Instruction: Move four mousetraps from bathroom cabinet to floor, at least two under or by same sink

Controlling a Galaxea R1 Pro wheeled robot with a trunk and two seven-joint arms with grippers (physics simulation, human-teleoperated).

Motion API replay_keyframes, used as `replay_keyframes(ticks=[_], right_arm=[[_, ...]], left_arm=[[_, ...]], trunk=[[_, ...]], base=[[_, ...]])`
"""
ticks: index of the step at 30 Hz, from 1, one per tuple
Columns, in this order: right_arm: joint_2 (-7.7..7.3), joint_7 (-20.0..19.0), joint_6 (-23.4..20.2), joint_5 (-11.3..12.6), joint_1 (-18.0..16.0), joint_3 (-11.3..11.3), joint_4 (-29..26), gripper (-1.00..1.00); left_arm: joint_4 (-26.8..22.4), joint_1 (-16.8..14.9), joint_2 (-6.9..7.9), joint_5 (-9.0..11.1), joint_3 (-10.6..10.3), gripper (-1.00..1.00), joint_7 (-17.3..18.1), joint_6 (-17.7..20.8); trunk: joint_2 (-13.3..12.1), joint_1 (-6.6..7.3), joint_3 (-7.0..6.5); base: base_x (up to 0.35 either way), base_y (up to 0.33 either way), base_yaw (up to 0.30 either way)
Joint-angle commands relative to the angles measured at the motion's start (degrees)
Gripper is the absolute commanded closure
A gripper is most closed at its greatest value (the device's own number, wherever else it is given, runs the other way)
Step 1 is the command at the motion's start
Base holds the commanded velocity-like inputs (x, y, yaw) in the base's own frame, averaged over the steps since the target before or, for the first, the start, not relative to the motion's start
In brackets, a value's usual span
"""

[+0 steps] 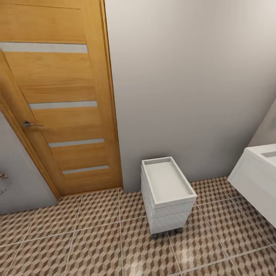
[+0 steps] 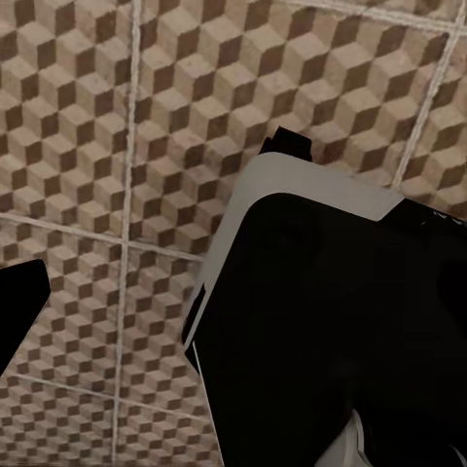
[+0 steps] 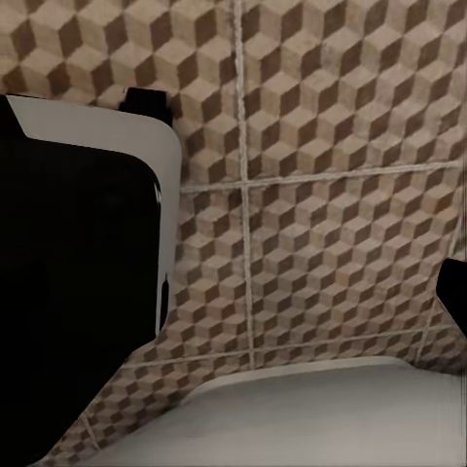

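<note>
Below each wrist camera lies the bathroom floor, its cube-pattern tiles crossed by pale grout lines, with the robot's own black and white body beside it. Whether the left claw or the right claw stands apart or together, I cannot tell; only dark slivers sit at the picture edges. Farther out, in the head view, a small white wheeled drawer unit with a tray-like top stands on the tiles against the pale wall. A corner of the white sink juts in beside it. Beyond, a wooden door with frosted strips and a metal handle is closed.
</note>
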State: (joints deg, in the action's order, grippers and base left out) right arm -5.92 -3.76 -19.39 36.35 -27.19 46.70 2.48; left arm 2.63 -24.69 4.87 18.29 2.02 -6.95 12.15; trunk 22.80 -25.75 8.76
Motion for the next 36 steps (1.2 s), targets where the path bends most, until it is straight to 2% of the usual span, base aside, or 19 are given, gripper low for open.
replay_keyframes(ticks=[1, 36], right_arm=[[0.0, -0.3, -0.1, 0.3, -0.1, 0.5, 0.1, -1.0], [-0.02, -0.4, -0.1, 0.3, 0.0, 0.5, 0.1, -1.0]], left_arm=[[0.1, -0.1, -0.01, 0.3, 0.2, -1.0, -0.2, 0.1], [0.1, -0.1, -0.04, 0.3, 0.2, -1.0, -0.2, 0.1]], trunk=[[0.1, -0.03, 0.11], [0.1, -0.03, 0.11]], base=[[0.0, 0.0, 0.292], [0.0, 0.013, 0.294]])
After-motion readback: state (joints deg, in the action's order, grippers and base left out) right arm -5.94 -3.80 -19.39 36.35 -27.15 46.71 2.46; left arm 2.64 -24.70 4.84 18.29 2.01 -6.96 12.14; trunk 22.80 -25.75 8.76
